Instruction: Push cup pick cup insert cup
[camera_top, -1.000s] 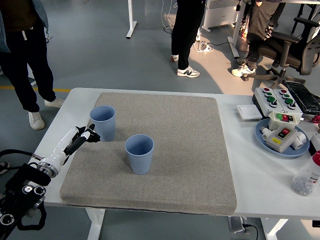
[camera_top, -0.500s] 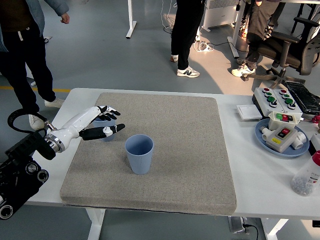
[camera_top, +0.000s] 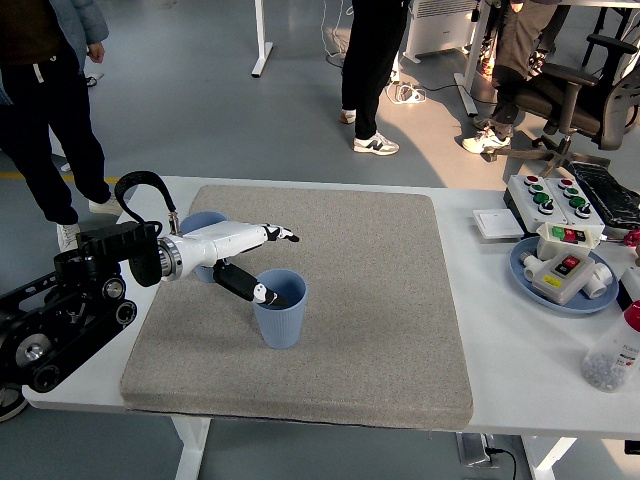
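My left hand (camera_top: 255, 262) reaches in from the left over the grey mat (camera_top: 380, 330), fingers spread and holding nothing: the long white fingers (camera_top: 275, 234) point to the right above the mat, and my thumb hangs lower, its tip at the rim of the near cup (camera_top: 280, 312). Whether the thumb actually touches that rim I cannot tell. The near cup is blue and ribbed, standing upright with its mouth up, on the left half of the mat. The far cup (camera_top: 196, 222), the same blue, stands behind my wrist near the mat's far left corner; my forearm covers most of it, so only its rim and a bit of wall show. The two cups stand apart, one not inside the other. The mat lies on the white table (camera_top: 500, 300). At the right end of the table sits a blue plate (camera_top: 525, 272) carrying a small box with red and green buttons, a larger button box (camera_top: 560, 197) behind it, and a clear bottle (camera_top: 612, 360) near the right edge. Beyond the table, people stand on the grey floor, and an office chair (camera_top: 580, 95) is at the upper right.
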